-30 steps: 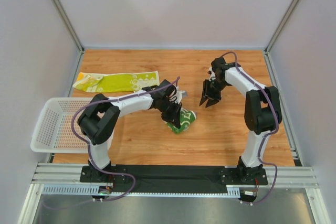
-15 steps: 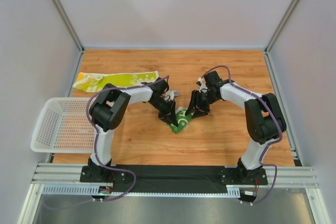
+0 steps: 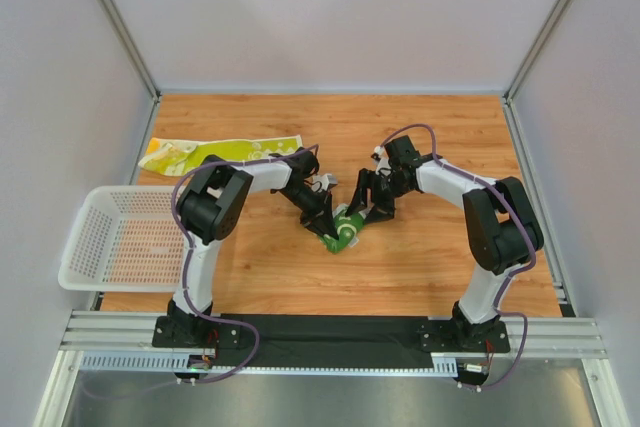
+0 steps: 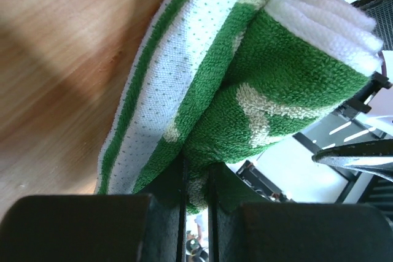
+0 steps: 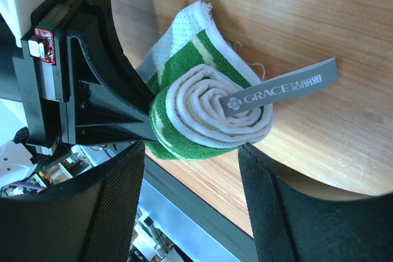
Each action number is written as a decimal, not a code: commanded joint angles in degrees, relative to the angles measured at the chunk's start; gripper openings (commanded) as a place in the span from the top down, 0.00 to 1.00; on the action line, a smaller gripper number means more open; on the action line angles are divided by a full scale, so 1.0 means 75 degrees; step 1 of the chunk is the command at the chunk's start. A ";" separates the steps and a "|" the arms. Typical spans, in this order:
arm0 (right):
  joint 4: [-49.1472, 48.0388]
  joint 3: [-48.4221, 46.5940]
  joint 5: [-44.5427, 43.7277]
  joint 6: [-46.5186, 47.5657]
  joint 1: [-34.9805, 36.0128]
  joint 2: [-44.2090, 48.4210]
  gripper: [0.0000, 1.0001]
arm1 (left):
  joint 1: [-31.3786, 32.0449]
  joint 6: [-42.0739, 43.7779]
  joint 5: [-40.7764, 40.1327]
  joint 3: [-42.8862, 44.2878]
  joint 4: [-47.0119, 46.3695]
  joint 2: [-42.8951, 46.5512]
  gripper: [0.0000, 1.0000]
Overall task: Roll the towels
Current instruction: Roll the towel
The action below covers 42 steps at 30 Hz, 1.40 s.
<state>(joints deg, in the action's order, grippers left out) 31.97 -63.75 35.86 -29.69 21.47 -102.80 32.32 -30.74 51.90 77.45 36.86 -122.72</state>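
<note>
Left pincer (image 3: pixel 327 228) pinched narrow, right pincer (image 3: pixel 364 214) spread wide, arms angled inward

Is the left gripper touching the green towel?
Touching. The left wrist view shows the left gripper pinching the green towel in its jaws.

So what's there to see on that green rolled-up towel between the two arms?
The dark green terry-cloth towel is rolled into a tight spiral, its end showing white inner layers. Outside it is green with pale swirls, plus a white dotted band edged by a green stripe. A grey woven tag reading GRACE sticks out of the end. It is mid-way across the wooden table. The left arm's fingers pinch it; the right arm's fingers stand open either side of the roll, not gripping.
</note>
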 commanded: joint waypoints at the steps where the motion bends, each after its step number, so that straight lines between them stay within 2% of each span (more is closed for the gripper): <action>1: -0.0044 -0.0032 -0.0316 0.0103 0.0031 0.0008 0.36 | -0.0043 0.0079 -0.0627 0.0091 0.0429 -0.0313 1.00; 10: 0.0144 0.0167 -0.0538 -0.0072 0.0078 -0.0039 0.33 | -0.0043 0.0185 -0.0697 0.0209 0.0417 -0.0314 1.00; 17: 0.0074 -0.0219 -0.0703 -0.0271 0.0242 -0.0659 0.33 | -0.0043 0.0208 -0.0686 0.0232 0.0370 -0.0267 1.00; 19: 0.0085 -0.0289 -0.0726 -0.0237 0.0324 -0.0788 0.35 | -0.0043 0.0197 -0.0686 0.0220 0.0335 -0.0232 1.00; 22: 0.0085 -0.0360 -0.0738 -0.0248 0.0371 -0.0929 0.50 | -0.0043 0.0220 -0.0685 0.0185 0.0311 -0.0185 1.00; 23: 0.0120 -0.0383 -0.0773 -0.0248 0.0394 -0.0941 0.57 | -0.0043 0.0243 -0.0686 0.0173 0.0312 -0.0185 0.99; 24: 0.0144 -0.0395 -0.0854 -0.0248 0.0395 -0.0941 0.72 | -0.0043 0.0255 -0.0755 0.0139 0.0323 -0.0162 0.98; 26: 0.0354 -0.0465 -0.1018 -0.0202 0.0383 -0.0976 0.81 | -0.0032 0.0453 -0.1175 0.0126 0.0440 0.0025 0.92; 27: 0.0355 -0.0500 -0.1077 -0.0178 0.0383 -0.1000 0.83 | -0.0031 0.0454 -0.1178 0.0126 0.0522 0.0026 0.92; 31: 0.0799 -0.0653 -0.1183 -0.0143 0.0394 -0.1117 0.87 | -0.0031 0.0735 -0.1983 0.0255 0.0850 0.0376 0.72; 33: 0.0917 -0.0734 -0.1172 -0.0177 0.0395 -0.1187 0.88 | -0.0020 0.0806 -0.2266 0.0255 0.0921 0.0645 0.66; 42: 0.1246 -0.0946 -0.1171 -0.0131 0.0406 -0.1304 0.89 | 0.0273 0.1450 -0.3368 0.0478 0.1015 0.1490 0.59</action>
<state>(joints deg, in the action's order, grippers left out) 37.85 -69.91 31.51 -31.73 24.36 -110.72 33.56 -23.81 34.76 78.91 42.81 -115.31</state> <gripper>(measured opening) 0.258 0.406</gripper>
